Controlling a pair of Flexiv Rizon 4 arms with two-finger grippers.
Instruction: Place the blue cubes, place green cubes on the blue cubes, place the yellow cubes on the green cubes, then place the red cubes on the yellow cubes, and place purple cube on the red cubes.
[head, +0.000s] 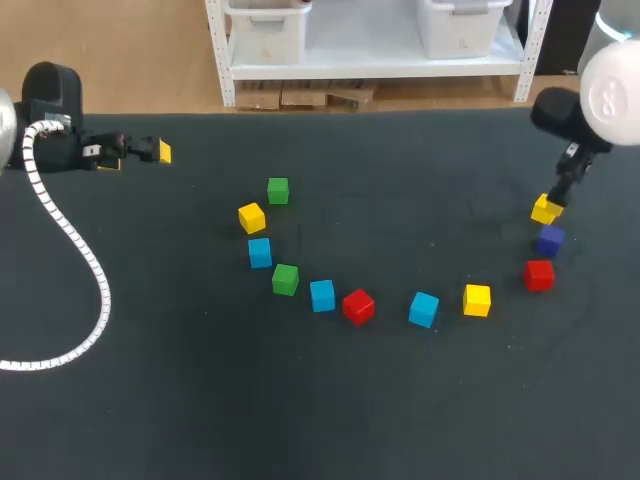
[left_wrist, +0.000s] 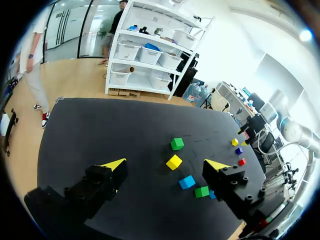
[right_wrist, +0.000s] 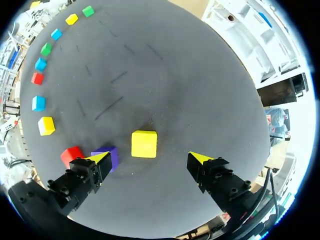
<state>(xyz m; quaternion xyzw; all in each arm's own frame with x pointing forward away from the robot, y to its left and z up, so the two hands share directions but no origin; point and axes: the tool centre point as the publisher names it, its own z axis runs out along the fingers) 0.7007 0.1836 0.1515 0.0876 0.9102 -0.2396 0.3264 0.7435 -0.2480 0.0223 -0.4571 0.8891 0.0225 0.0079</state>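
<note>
Splayed wide and empty, the right pincer (right_wrist: 150, 160) hovers over a yellow cube (right_wrist: 144, 144), the purple cube (right_wrist: 107, 154) and a red cube (right_wrist: 71, 155) just beside one finger; the left pincer (left_wrist: 166, 165), equally wide, sits well apart near the desk (head: 300, 420) edge. Mid-arc, the blue cubes (head: 322, 295) look light, rigid and smooth: opposite flat faces should grip best. Only the right wrist view shows the gaps between fingers and yellow cube; the head view hides them.

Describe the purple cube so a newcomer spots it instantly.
On the table, go to the right gripper. Three cubes line up there: yellow cube, purple cube, red cube. It is the middle one, the only purple cube present.
</note>
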